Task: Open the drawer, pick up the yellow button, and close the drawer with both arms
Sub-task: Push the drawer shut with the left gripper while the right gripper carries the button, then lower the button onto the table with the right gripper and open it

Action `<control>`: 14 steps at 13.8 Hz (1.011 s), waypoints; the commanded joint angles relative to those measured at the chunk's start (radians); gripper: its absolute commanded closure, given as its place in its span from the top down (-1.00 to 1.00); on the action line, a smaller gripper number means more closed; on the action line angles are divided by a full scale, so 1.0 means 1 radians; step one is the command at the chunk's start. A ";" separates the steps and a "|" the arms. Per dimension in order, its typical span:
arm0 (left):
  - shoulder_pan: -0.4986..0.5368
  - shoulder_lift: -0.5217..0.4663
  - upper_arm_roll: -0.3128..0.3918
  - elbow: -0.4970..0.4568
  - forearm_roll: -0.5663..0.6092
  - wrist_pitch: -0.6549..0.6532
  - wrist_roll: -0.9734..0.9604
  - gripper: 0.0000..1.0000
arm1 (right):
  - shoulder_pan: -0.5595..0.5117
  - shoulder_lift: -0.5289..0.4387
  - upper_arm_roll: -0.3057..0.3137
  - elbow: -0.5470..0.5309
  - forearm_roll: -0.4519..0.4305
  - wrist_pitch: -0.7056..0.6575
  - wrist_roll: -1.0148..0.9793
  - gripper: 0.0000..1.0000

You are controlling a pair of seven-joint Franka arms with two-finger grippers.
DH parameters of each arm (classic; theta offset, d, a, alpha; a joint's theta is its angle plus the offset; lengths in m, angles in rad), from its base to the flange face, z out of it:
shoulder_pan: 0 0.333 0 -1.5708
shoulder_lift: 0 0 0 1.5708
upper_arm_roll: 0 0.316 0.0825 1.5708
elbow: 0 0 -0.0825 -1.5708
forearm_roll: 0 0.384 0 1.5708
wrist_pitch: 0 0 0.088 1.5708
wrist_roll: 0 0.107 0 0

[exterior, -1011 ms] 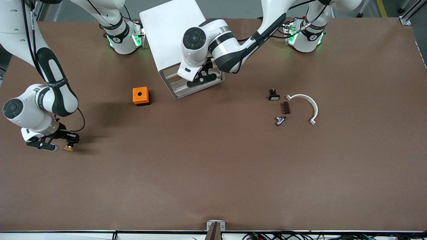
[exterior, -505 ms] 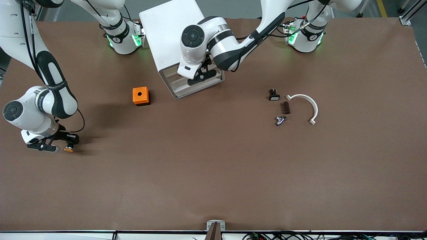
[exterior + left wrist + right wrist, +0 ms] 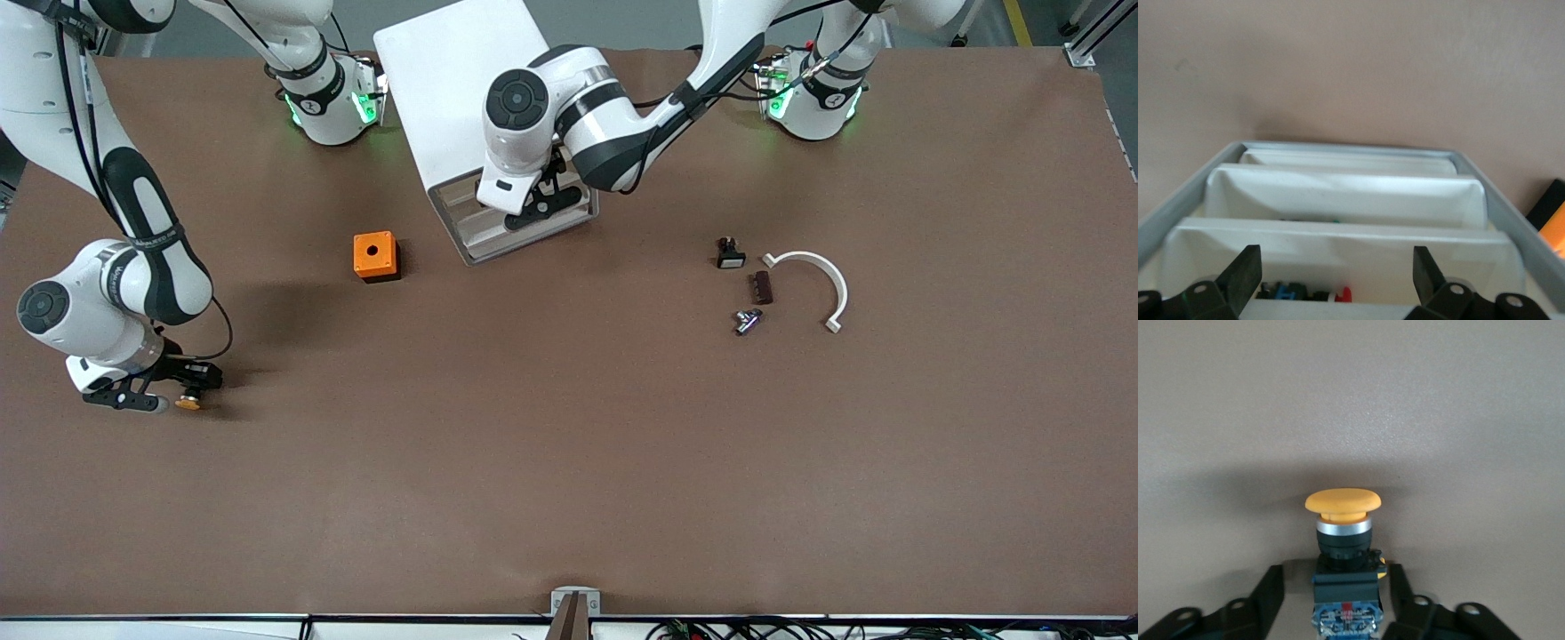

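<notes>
Button: the button [image 3: 1343, 547] sits low at the worktop [image 3: 569, 462], at the right arm's end, its yellow cap pointing away from the wrist and its black-and-blue body back between the fingers.
Right claw: the right claw [image 3: 1338, 600] straddles the button's body, fingers [image 3: 1269, 592] standing just off either side with slivers of gap showing; it looks to me like a let-go, not a hold.
Long axis: cap to body runs straight along the claw's reach, so a plain pull-back should clear it.
Left claw: the left claw [image 3: 1333, 277] hangs spread wide over the drawer [image 3: 1338, 250] at the front of the cabinet [image 3: 462, 80], one finger toward each end of the drawer's front.
Drawer: shut in the cabinet, small parts showing inside.
Nearer arm: the left arm is the one at the drawer.
Other bits: an orange cube [image 3: 374, 255] stands nearer the camera than the cabinet.
Writing: lettering on the right arm's forearm band, too small to read; nothing else legible.
</notes>
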 commanded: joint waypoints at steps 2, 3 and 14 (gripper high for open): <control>0.106 -0.085 -0.006 0.002 0.060 -0.072 -0.002 1.00 | -0.021 -0.004 0.024 0.036 0.009 -0.033 -0.047 1.00; 0.137 -0.111 -0.006 0.006 0.081 -0.079 -0.002 1.00 | -0.021 -0.017 0.022 0.062 0.009 -0.077 -0.067 1.00; 0.551 -0.295 -0.007 0.037 0.129 -0.202 0.288 1.00 | 0.100 -0.251 0.022 0.378 0.009 -0.830 0.131 1.00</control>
